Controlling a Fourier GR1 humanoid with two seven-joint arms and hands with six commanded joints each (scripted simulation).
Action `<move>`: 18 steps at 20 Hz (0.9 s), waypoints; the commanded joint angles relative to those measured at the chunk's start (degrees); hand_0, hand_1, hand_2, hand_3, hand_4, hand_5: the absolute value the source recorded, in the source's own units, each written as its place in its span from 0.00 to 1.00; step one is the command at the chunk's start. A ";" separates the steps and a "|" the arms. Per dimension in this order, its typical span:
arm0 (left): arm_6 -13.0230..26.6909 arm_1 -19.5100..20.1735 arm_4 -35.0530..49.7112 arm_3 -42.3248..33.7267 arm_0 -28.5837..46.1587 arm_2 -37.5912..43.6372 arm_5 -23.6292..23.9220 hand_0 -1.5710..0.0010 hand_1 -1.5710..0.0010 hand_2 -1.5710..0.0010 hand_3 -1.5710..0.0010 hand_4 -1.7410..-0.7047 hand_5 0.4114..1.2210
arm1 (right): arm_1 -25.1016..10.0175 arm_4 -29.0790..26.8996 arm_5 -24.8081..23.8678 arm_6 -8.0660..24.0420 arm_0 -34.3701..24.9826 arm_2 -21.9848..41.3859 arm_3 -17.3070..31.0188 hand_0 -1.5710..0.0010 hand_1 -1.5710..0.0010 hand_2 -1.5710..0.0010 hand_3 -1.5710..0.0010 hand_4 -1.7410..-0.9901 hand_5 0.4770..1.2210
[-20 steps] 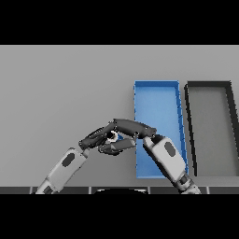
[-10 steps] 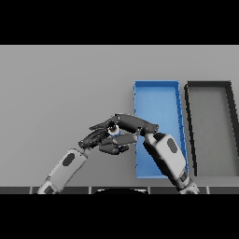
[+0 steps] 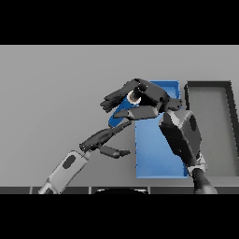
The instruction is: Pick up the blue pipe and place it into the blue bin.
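Note:
The blue pipe is held tilted in the air, its ring-shaped end up between the fingers of my right hand. My right hand is shut on it, above the table beside the left side of the blue bin. My left hand is open with straight fingers, lower down and to the left of the blue bin, apart from the pipe.
A dark grey bin stands directly right of the blue bin. My right forearm reaches over the blue bin. The grey table stretches to the left and behind.
My right hand has taken the pipe over from my left hand and carried it up and right toward the blue bin. My left hand has come away from the pipe and stays low.

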 commanded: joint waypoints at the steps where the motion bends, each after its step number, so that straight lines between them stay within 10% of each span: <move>1: -0.93 0.50 -0.07 -0.65 0.45 -0.08 -0.12 1.00 1.00 1.00 1.00 0.80 0.11 | -0.66 0.56 -0.82 -0.98 -1.63 -1.08 1.17 0.00 0.00 0.00 0.00 0.03 0.87; 9: -1.81 1.11 1.19 -0.28 0.45 0.88 -1.03 1.00 1.00 1.00 1.00 0.80 0.09 | -9.00 11.64 -5.12 -4.26 -8.58 -9.18 20.31 0.00 0.00 0.00 0.00 0.00 0.88; 18: -0.88 0.93 1.94 -0.02 0.50 1.34 -1.15 1.00 1.00 1.00 1.00 0.82 0.08 | -8.36 18.03 -8.85 1.56 8.39 -9.62 23.84 0.00 0.00 0.00 0.00 0.00 0.86</move>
